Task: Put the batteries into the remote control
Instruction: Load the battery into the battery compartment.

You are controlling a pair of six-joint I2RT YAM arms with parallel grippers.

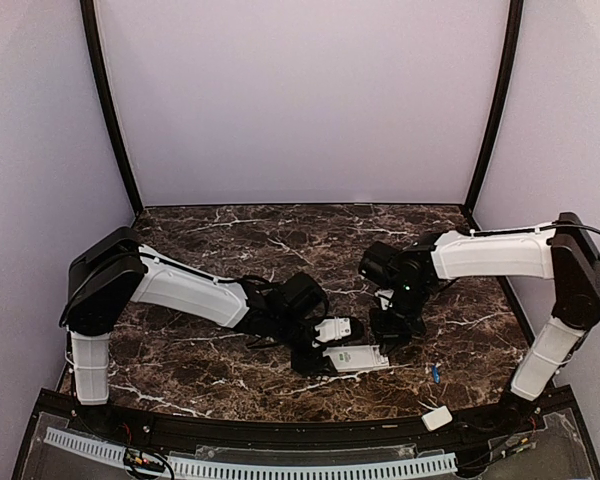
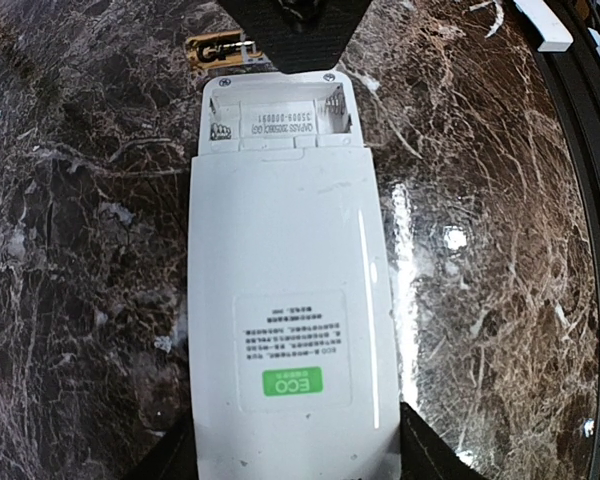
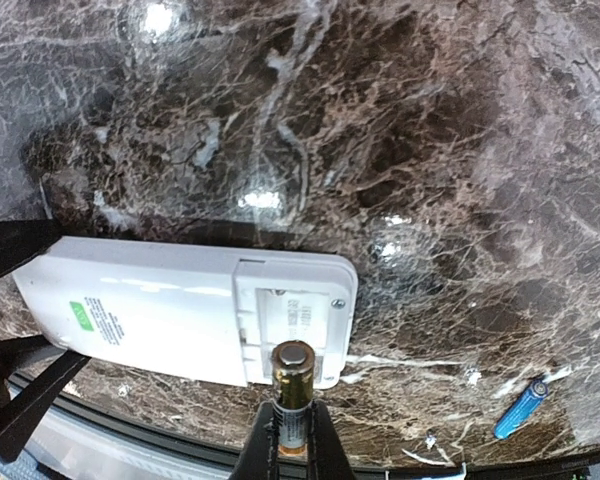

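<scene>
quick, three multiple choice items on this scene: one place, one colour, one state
1. Where is the loose blue cylindrical battery? A in the compartment B on the dark marble table C atop the remote
2. Colour of the ECO patch on the white plastic remote control? A red B green C yellow
3. The remote's battery compartment is: A covered B open, full C open, empty
Key: B, it lies on the table apart from the remote; B, the patch is green; C, its springs are bare and the right hand holds a second battery outside it.
</scene>
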